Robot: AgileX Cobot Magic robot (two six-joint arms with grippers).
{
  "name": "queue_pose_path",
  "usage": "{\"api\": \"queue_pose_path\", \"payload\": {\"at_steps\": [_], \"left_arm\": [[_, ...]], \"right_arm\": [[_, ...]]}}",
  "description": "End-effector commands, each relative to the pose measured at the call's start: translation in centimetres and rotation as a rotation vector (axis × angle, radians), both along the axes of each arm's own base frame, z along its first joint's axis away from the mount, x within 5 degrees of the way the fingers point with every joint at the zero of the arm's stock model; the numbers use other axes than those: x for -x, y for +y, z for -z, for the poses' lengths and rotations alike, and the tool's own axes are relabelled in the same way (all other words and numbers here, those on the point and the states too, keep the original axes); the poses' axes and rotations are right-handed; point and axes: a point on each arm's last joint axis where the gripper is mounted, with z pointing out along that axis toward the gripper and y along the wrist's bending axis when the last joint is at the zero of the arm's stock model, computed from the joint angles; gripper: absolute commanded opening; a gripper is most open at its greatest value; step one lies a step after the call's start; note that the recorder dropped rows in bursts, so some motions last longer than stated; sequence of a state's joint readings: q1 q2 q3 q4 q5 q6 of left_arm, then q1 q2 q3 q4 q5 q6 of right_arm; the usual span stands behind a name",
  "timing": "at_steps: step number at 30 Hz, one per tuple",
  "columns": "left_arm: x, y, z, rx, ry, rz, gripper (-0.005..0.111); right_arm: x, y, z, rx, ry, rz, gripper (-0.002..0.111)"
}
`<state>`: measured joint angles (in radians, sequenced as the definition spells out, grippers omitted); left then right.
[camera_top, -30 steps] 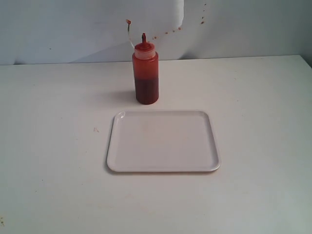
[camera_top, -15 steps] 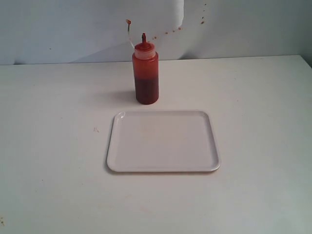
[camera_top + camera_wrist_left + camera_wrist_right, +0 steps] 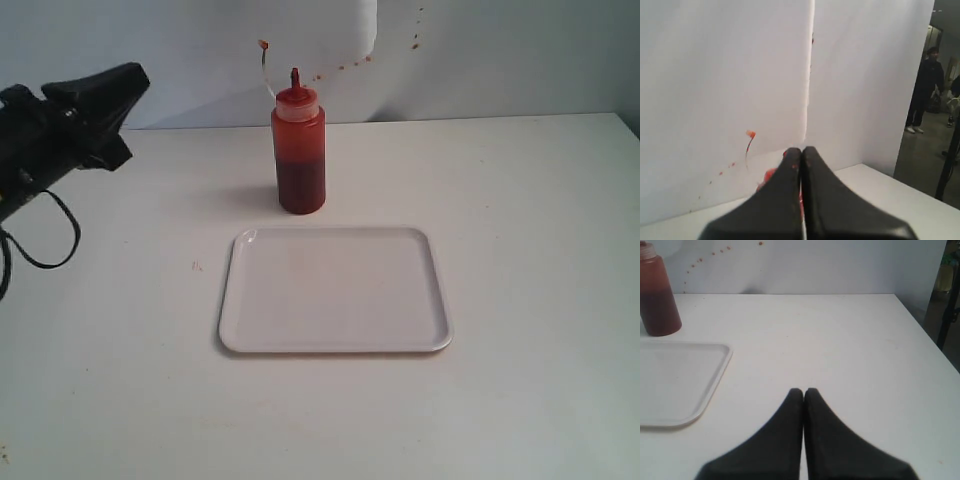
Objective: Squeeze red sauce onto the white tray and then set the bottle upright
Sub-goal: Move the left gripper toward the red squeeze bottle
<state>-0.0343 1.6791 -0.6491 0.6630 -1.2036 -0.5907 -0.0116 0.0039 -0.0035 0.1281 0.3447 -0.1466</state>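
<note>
The bottle stands upright on the table behind the white tray, its red nozzle up. No red sauce shows on the tray. My left gripper is in the air at the far left, well left of the bottle, shut with nothing in it. In the left wrist view its jaws are pressed together, with the bottle's red top partly hidden behind them. The right gripper is shut and empty above bare table, to the right of the tray and the bottle; the exterior view does not show it.
A white wall with small reddish specks rises behind the table. The table's right edge drops to a dark floor. A black cable hangs from the left arm.
The left arm has come into the exterior view from the left edge; it was not there before. Bottle and tray have not moved.
</note>
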Motion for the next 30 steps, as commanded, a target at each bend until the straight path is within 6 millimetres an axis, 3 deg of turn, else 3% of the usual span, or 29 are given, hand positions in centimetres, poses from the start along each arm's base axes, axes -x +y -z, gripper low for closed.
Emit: {"api": "queue_pose_path", "payload": {"at_steps": [1,10,16,19,21,22,25,26,30], "left_arm": [[-2.3,-0.3,3.1,0.009,0.076,0.017,0.0],[-6.8,-0.5,6.6,-0.013,0.09,0.014,0.0],[-7.4,-0.4,8.6,-0.008,0.135,-0.005,0.004],[-7.7,0.1,9.3,0.025,0.158,-0.062,0.018],[-7.9,0.3,9.7,0.036,0.174,-0.089,0.038],[-8.0,0.4,10.0,0.028,0.194,-0.103,0.049],[-8.9,0.4,10.8,0.004,0.223,-0.116,0.096],[-9.2,0.4,10.8,0.013,0.217,-0.109,0.105],[-9.7,0.2,11.0,0.007,0.208,-0.096,0.104]], "right_arm": [[0.0,0.0,0.1,-0.003,-0.002,0.005,0.0],[0.0,0.0,0.1,-0.003,-0.002,0.005,0.0],[0.0,0.0,0.1,-0.003,-0.002,0.005,0.0],[0.0,0.0,0.1,-0.005,-0.002,0.005,0.0],[0.0,0.0,0.1,-0.005,-0.002,0.005,0.0],[0.0,0.0,0.1,-0.005,-0.002,0.005,0.0],[0.0,0.0,0.1,-0.005,-0.002,0.005,0.0],[0.0,0.0,0.1,-0.005,-0.002,0.005,0.0],[0.0,0.0,0.1,-0.005,-0.002,0.005,0.0]]}}
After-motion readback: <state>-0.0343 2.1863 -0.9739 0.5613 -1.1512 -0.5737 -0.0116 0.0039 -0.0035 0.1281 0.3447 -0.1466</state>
